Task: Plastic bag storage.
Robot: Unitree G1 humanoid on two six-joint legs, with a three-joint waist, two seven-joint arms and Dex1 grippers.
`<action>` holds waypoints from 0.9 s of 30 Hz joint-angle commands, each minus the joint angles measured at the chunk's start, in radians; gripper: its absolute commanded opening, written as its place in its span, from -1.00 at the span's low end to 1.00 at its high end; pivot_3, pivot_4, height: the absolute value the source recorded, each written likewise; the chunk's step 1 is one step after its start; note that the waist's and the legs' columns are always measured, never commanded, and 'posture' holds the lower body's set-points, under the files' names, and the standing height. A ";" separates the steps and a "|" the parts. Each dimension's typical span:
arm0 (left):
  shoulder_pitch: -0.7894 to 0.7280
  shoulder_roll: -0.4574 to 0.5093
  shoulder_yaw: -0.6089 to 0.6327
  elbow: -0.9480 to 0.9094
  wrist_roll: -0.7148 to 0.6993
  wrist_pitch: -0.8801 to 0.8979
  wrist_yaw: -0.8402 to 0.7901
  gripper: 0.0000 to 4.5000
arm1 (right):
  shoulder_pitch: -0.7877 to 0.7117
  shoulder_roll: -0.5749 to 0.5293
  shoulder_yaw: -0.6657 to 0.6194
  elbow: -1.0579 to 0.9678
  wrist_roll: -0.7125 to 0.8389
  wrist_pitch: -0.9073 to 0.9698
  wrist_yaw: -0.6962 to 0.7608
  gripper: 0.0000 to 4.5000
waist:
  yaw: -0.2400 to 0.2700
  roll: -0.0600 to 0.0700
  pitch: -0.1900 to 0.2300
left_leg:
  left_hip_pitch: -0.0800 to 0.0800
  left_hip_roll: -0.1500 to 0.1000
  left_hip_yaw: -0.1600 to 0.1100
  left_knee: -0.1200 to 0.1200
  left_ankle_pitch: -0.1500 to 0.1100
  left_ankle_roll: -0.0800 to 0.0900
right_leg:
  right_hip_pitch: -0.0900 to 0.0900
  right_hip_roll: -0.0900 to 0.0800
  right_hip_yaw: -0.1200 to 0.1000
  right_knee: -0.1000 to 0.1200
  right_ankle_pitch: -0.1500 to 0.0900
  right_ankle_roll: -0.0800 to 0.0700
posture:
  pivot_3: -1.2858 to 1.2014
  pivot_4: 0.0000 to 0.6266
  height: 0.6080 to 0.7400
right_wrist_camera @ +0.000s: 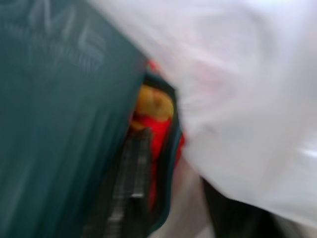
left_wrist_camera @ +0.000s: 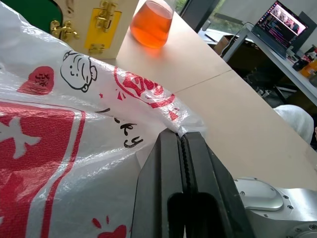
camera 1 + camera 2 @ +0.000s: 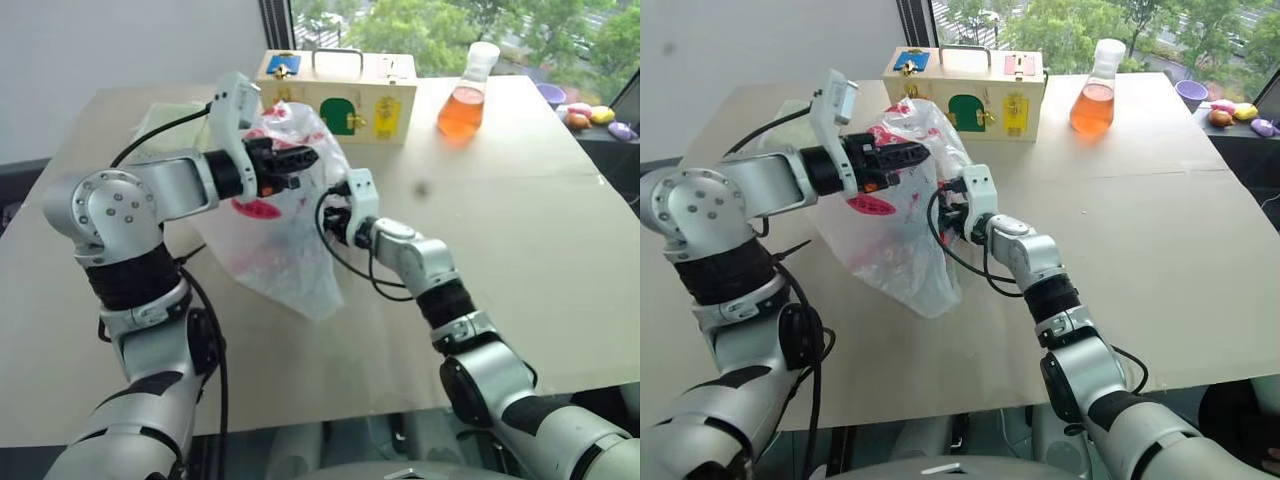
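Print on the bag (image 2: 64,129) is showing red panels, a little cartoon face and dark letters reading something like "ky"; the rest is unreadable. Left gripper (image 3: 300,160), in the upper left of the frame, is clamping the bag's top film between fully closed fingers (image 2: 171,178), its forearm lying roughly level and pointing right. Bag is hanging at centre left, its bottom on the table (image 3: 520,230). Right gripper (image 3: 335,218), at centre, is reaching into the bag's mouth; its fingers are slightly parted and opening. Behind, box (image 3: 340,95) and flask (image 3: 465,95) are standing.
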 commanded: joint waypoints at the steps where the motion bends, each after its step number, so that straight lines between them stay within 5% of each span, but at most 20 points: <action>1: 0.018 0.023 0.010 -0.019 0.001 -0.033 -0.004 -1.00 | 0.007 0.019 0.014 -0.162 0.010 0.010 0.039 0.43 | -0.004 0.000 0.000 | 0.000 0.000 0.000 0.000 0.000 0.000 | 0.000 0.000 0.000 0.000 0.000 0.000 | 0.03 -0.52 1.00; 4: 0.033 0.033 -0.005 0.008 0.012 -0.073 -0.013 -1.00 | 0.101 -0.084 0.045 -0.366 -0.022 0.047 0.065 0.96 | -0.002 0.000 0.000 | -0.001 0.000 -0.001 0.000 0.000 0.000 | 0.000 0.000 0.000 0.000 0.000 0.000 | 0.03 -0.52 1.00; 12: 0.032 0.050 -0.065 0.104 0.036 -0.187 -0.058 -1.00 | 0.282 -0.351 0.041 -0.901 -0.018 0.341 0.059 0.96 | 0.011 0.000 0.000 | -0.001 -0.001 -0.001 0.000 0.000 0.000 | 0.000 -0.001 -0.001 0.000 0.000 0.000 | 0.03 -0.52 1.00; 20: 0.021 0.061 -0.110 0.108 0.027 -0.215 -0.097 -1.00 | 0.083 -0.186 -0.056 -0.434 -0.148 0.161 -0.168 0.96 | 0.009 0.000 0.000 | 0.001 0.000 0.002 0.000 0.000 0.001 | 0.000 0.001 -0.001 0.002 0.002 -0.003 | 0.03 -0.52 1.00; 27: 0.068 0.025 -0.049 0.033 -0.020 -0.264 -0.096 -1.00 | 0.062 -0.208 -0.119 -0.377 -0.146 0.079 -0.146 -0.48 | 0.012 0.000 0.000 | -0.003 0.000 0.001 -0.001 0.001 -0.002 | -0.001 0.001 -0.002 -0.002 0.002 -0.003 | 0.03 -0.52 1.00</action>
